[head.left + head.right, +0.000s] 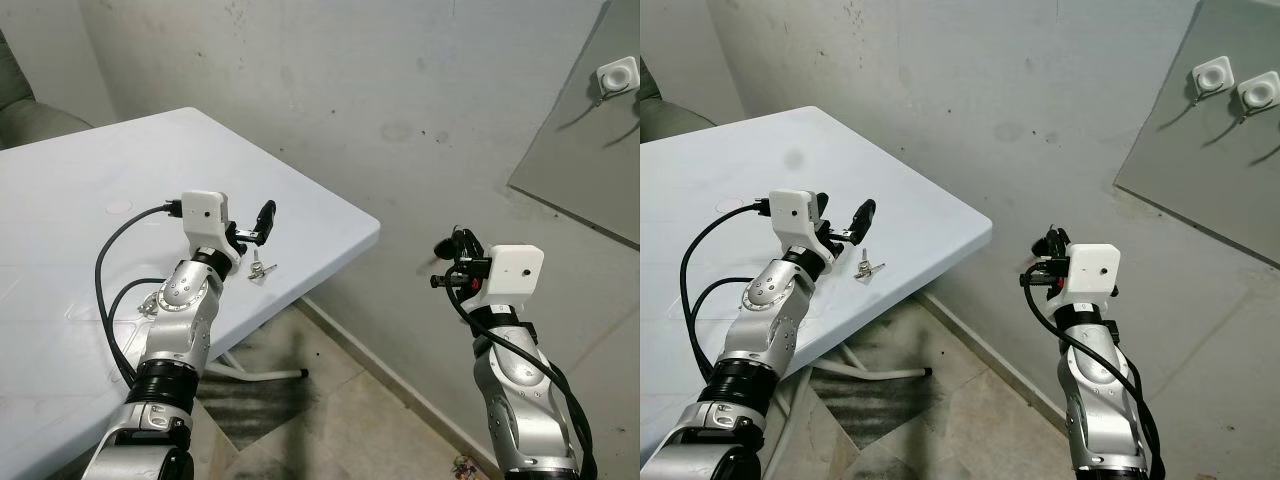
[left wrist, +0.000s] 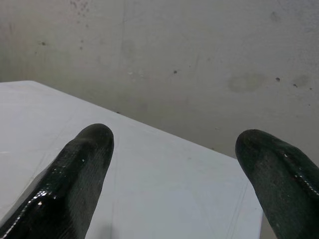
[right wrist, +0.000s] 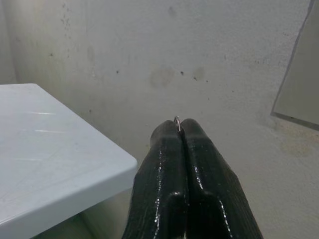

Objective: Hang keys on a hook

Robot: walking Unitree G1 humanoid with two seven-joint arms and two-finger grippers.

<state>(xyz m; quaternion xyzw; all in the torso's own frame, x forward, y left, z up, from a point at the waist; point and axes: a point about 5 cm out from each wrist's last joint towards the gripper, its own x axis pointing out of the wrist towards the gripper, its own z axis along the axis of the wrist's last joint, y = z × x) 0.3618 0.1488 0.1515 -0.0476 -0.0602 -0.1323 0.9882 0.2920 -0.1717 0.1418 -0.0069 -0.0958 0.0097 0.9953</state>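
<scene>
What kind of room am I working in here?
Probably a bare utility corner of a home: stained plaster wall, a white plastic folding table with keys on it, and a grey board carrying white stick-on hooks.

A white plastic folding table (image 1: 300, 200) with a rounded corner stands against a stained grey wall, on thin white metal legs (image 1: 262, 374) over a tiled floor (image 1: 340, 420). Near its corner edge lies a small bunch of silver metal keys (image 1: 262, 270), flat on the tabletop; a faint round mark (image 1: 793, 157) shows farther back on the surface
</scene>
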